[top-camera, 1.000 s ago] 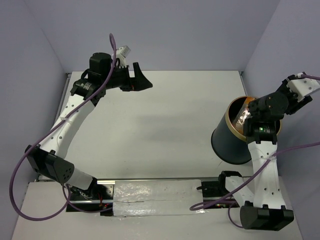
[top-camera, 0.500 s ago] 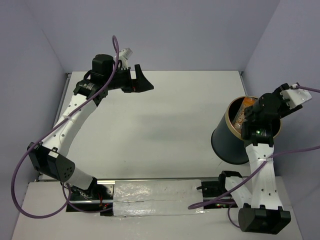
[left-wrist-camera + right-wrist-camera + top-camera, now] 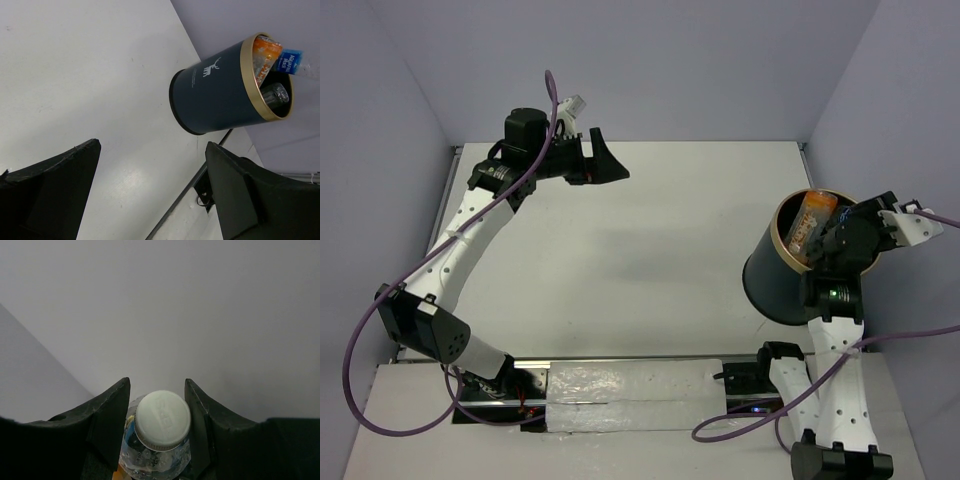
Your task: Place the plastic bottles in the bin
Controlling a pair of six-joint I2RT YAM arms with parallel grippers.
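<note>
Bin (image 3: 215, 95), white stag logo (image 3: 216, 66), holds orange bottle (image 3: 262, 55); blue label (image 3: 290, 61) apparently reads "Aquafina". Right gripper (image 3: 156, 390) grasps white-capped clear bottle (image 3: 150, 460), cap (image 3: 163, 420) lettering illegible. Left gripper (image 3: 152, 146) released, empty.

The table (image 3: 650, 250) is wide open in the middle; walls (image 3: 670, 70) close three sides; the bin (image 3: 775, 290) stands at the right; the right gripper (image 3: 832, 238), its bottle (image 3: 162, 420) and more bottles (image 3: 264, 50) crowd its mouth.
</note>
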